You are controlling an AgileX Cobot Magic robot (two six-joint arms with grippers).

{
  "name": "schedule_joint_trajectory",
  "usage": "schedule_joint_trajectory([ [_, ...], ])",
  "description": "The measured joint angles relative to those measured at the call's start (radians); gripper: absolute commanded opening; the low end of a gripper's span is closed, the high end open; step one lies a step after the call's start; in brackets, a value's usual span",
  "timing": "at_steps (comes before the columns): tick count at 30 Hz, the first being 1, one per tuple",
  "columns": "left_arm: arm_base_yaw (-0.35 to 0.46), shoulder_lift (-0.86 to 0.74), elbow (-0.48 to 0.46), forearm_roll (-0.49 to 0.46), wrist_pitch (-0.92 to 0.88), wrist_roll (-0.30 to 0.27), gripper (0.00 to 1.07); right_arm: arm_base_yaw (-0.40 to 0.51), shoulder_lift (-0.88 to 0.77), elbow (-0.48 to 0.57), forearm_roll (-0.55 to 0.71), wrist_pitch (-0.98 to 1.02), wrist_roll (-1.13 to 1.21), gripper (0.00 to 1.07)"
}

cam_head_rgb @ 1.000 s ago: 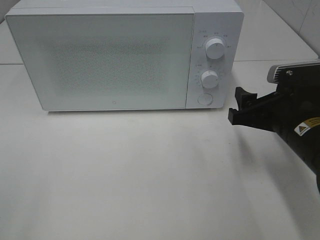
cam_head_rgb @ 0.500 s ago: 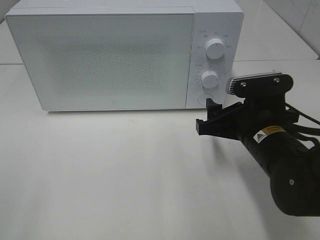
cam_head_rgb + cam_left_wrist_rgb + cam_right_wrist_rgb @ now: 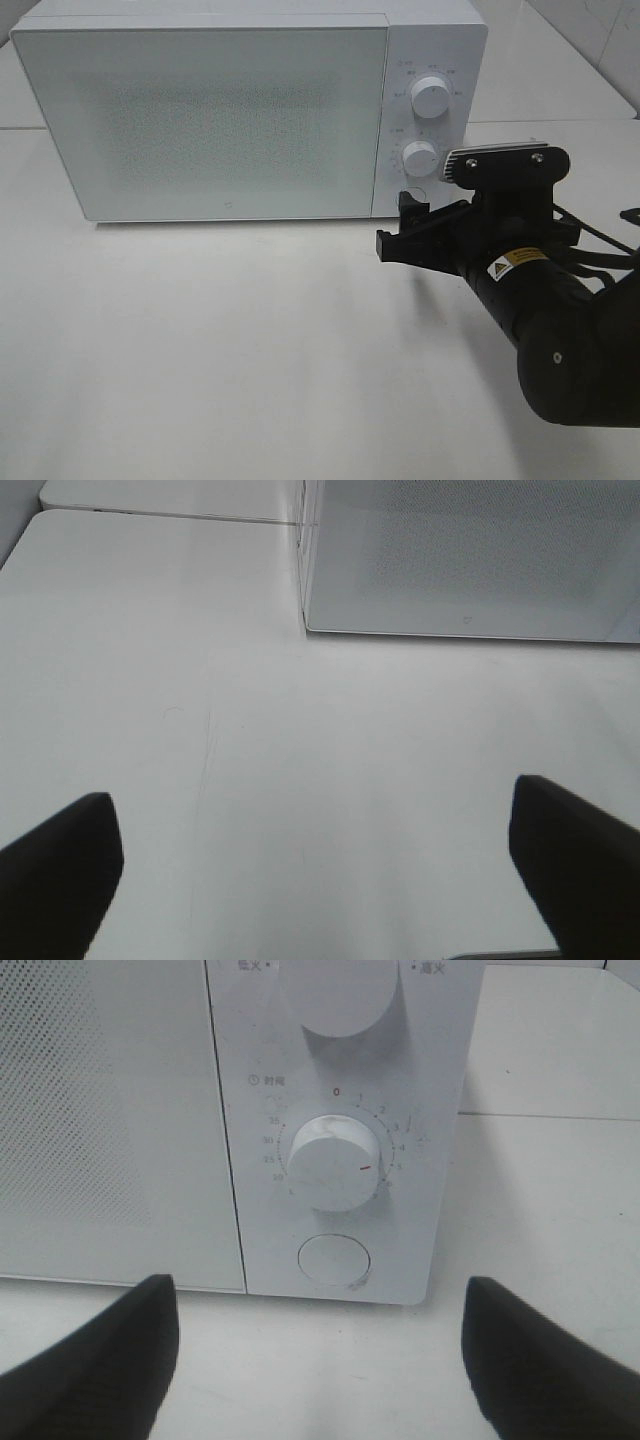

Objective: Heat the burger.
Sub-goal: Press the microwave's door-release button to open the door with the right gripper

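Note:
The burger is out of view. A white microwave (image 3: 230, 110) stands at the back of the table with its door shut. Its panel has an upper knob (image 3: 430, 97), a timer knob (image 3: 420, 158) and a round door button (image 3: 334, 1259). My right gripper (image 3: 400, 228) is open and empty, just in front of the panel near the door button. In the right wrist view its fingertips (image 3: 90, 1360) frame the timer knob (image 3: 334, 1161) and the button. My left gripper (image 3: 320, 870) is open and empty over the bare table, near the microwave's front left corner (image 3: 305, 620).
The white table (image 3: 220, 340) spreads out in front of the microwave. The right arm's black body (image 3: 560, 340) fills the lower right of the exterior view. A tiled wall edge (image 3: 600, 40) shows at the back right.
My right gripper has moved left and toward the microwave, from beside the panel at the right edge to just in front of the door button. The microwave door stays shut.

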Motion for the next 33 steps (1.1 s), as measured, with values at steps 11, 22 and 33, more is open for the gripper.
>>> schedule_joint_trajectory([
  [11,0.0,0.0,0.0,0.0,0.0,0.0,0.99,0.0,0.0,0.0,0.0,0.0,0.466,0.75],
  [22,0.0,0.0,0.0,0.0,0.0,0.0,0.99,0.0,0.0,0.0,0.001,0.0,1.049,0.52],
  [33,0.0,0.0,0.0,0.0,0.0,0.0,0.99,0.0,0.0,0.0,0.002,0.008,1.465,0.12],
])
